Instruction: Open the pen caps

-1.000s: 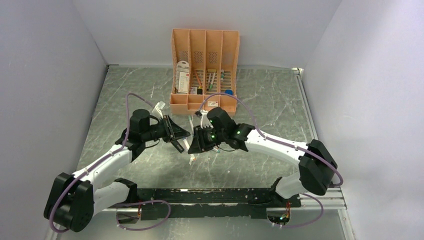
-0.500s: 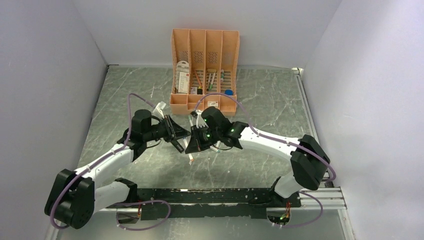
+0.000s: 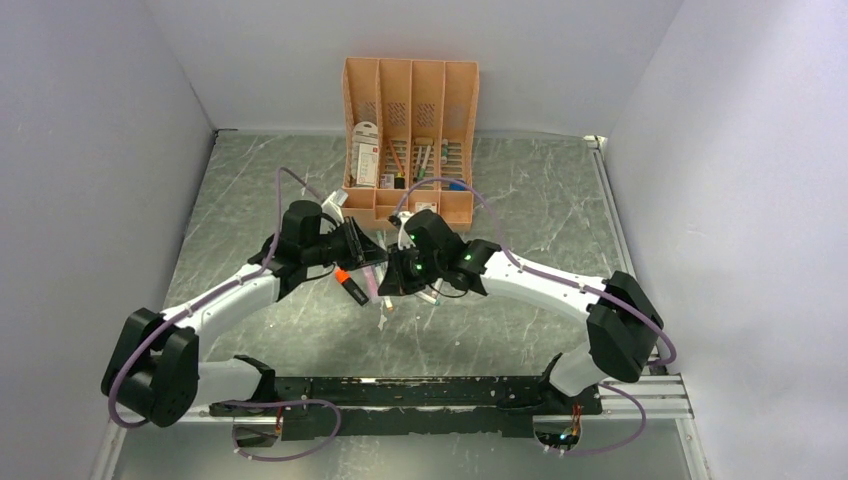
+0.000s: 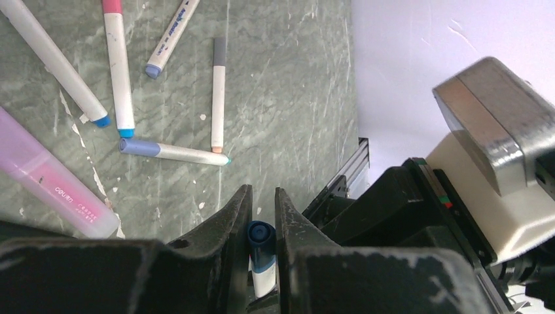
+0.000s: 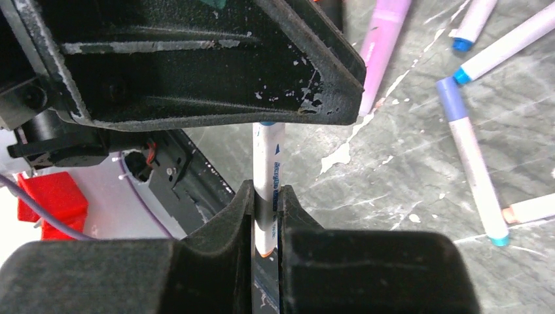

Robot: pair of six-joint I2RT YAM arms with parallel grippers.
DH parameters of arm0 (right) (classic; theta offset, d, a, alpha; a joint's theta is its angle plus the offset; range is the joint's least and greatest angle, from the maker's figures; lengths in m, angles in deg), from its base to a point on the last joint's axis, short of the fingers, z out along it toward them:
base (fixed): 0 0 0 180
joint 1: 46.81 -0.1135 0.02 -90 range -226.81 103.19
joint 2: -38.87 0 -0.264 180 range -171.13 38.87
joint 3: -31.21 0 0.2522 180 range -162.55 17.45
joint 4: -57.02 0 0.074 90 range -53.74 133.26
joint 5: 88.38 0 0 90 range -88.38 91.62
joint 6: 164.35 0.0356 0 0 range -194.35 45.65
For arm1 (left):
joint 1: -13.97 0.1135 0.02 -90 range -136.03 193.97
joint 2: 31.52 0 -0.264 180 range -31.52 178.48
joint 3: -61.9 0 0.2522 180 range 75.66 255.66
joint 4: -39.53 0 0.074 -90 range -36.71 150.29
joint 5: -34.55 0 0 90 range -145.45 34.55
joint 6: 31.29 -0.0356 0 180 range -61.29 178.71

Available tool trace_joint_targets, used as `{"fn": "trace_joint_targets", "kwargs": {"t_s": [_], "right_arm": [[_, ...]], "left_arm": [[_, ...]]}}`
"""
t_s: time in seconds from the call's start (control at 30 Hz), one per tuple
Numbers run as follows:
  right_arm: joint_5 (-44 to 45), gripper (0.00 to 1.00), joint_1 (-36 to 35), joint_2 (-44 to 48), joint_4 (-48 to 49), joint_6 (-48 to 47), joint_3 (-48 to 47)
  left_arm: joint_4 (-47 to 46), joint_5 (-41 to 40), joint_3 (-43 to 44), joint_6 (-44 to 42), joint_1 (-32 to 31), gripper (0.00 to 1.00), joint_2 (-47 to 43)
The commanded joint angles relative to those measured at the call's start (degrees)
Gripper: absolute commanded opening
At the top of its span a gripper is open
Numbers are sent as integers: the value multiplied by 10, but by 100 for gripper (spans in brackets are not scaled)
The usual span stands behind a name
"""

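Observation:
Both grippers hold one slim white marker (image 5: pixel 269 154) between them above the table. The left gripper (image 4: pixel 262 197) is shut on its end with the dark blue pen cap (image 4: pixel 260 234). The right gripper (image 5: pixel 265 191) is shut on the white printed barrel, which runs up under the left gripper's black body. From above, the left gripper (image 3: pixel 366 262) and the right gripper (image 3: pixel 390 274) meet nose to nose in front of the organizer. Several capped markers lie on the table below, among them one with a lavender cap (image 4: pixel 139 147) and a pink highlighter (image 4: pixel 55 196).
The peach desk organizer (image 3: pixel 410 205) stands just behind the grippers, holding pens and cards. An orange and black highlighter (image 3: pixel 348 284) lies under the left gripper. White markers with blue caps (image 4: pixel 118 72) and one with a grey cap (image 4: pixel 218 85) are scattered nearby. Grey walls close in the table.
The right gripper has shut on the marker's barrel. The left arm has moved forward and right. The orange highlighter now shows beneath the left gripper.

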Motion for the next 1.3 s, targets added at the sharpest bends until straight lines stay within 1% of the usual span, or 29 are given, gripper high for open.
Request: {"fn": "trace_joint_targets", "kwargs": {"t_s": [0.0, 0.17, 0.3, 0.43, 0.57, 0.7, 0.8, 0.93, 1.03, 1.07, 1.17, 1.27], "right_arm": [[-22, 0, -14, 6, -39, -23, -12], [-39, 0, -14, 30, 10, 6, 48], [-35, 0, -15, 59, 38, 32, 93], [-37, 0, -23, 94, 80, 69, 144], [-22, 0, -40, 114, 83, 82, 164], [-20, 0, -55, 117, 83, 88, 166], [-14, 0, -72, 110, 82, 92, 160], [2, 0, -85, 112, 76, 97, 159], [35, 0, -84, 124, 35, 83, 143], [55, 0, -84, 126, 12, 76, 134], [140, 0, -79, 134, -65, 59, 97], [212, 0, -53, 134, -130, 51, 74]], "left_arm": [[-5, -54, 38, -30, 1, 7, 20], [12, -74, 33, -46, 1, 7, 7], [36, -118, 21, -75, 3, 7, -16], [73, -146, 30, -103, 10, 7, -32], [97, -162, 48, -127, 27, 7, -37], [102, -157, 63, -139, 60, 7, -30], [89, -136, 67, -138, 90, 7, -18], [86, -119, 79, -143, 112, 7, -7], [129, -120, 100, -162, 119, 7, -8], [157, -123, 108, -171, 120, 7, -11], [231, -140, 124, -201, 122, 7, -19], [283, -163, 118, -221, 123, 7, -42]]}}
